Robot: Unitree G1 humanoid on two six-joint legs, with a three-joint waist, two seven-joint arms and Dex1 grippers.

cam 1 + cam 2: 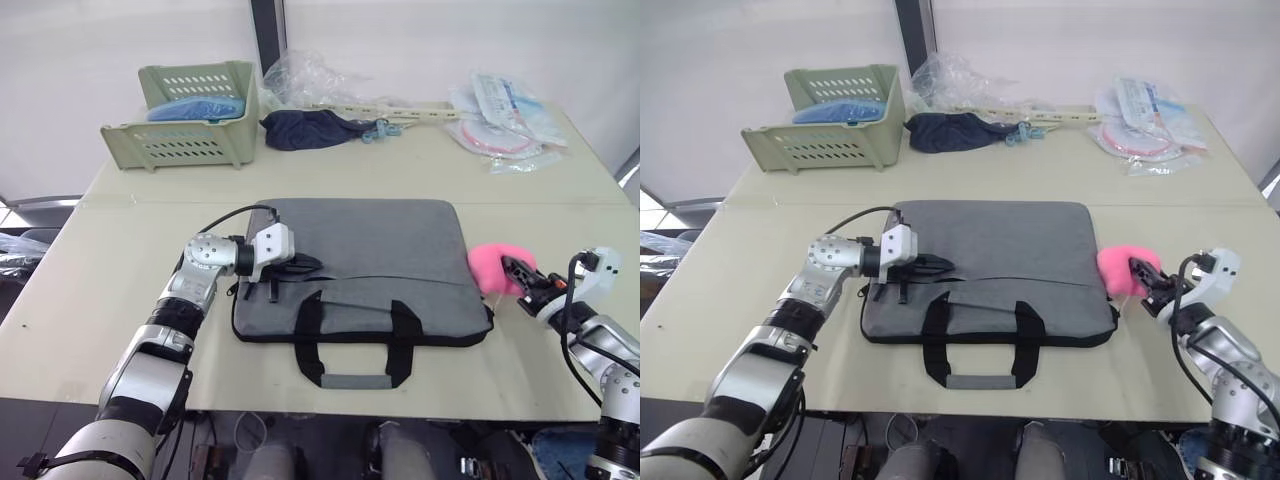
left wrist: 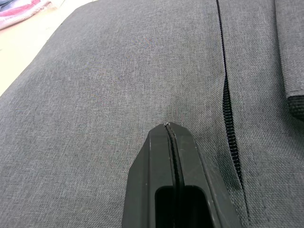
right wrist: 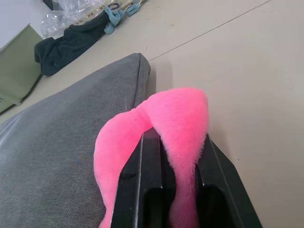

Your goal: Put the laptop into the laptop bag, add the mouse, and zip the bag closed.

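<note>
No writing can be read anywhere; the laptop bag (image 1: 360,265) lies flat mid-worktop (image 1: 90,290) near its front edge, the left hand (image 1: 300,265) pressed shut on its top, the right hand (image 3: 168,156) gripping a pink fluffy lump (image 1: 492,268) just beside it.

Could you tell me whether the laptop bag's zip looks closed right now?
Mostly closed: the laptop bag lies flat, zip teeth meeting in the left wrist view; the left end effector hides the end.
</note>
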